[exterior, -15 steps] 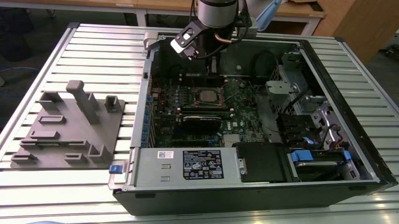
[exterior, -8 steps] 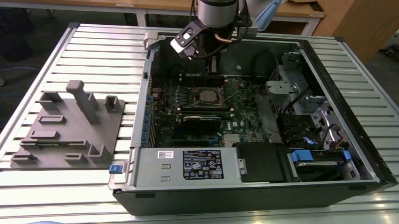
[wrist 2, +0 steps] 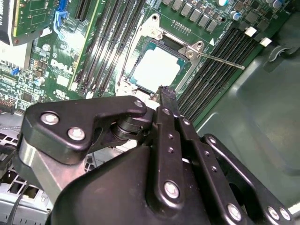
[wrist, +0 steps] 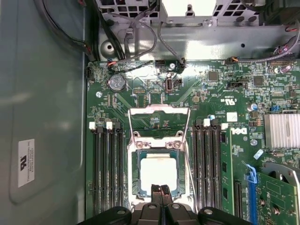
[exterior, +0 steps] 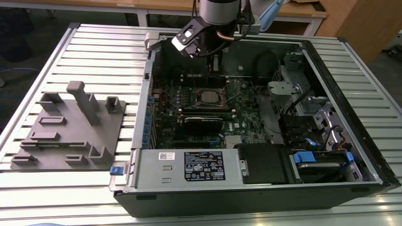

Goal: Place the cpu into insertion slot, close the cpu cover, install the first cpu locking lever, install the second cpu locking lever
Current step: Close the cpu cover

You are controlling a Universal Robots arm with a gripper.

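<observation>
The cpu (wrist: 158, 172) sits flat in the slot (wrist: 135, 176), a little above the middle of the frame in the exterior view, inside the open case (exterior: 358, 127). The cover (wrist: 159, 123) is swung back off the socket, and the board shows through its window. One lever (wrist 2: 220, 60) sticks out loose across the memory slots.

The gripper (wrist: 161, 190) hovers above the cpu. Its fingers are pressed together and hold nothing.

The chip looks light, stiff and smooth-topped. I'd say it is best touched only at its edges, because the contacts beneath it are delicate. The cover seems to be thin, rigid sheet metal on a hinge, and its free edge is the sensible place to push. The lever looks like springy wire and is likely to slip off a flat fingertip.
</observation>
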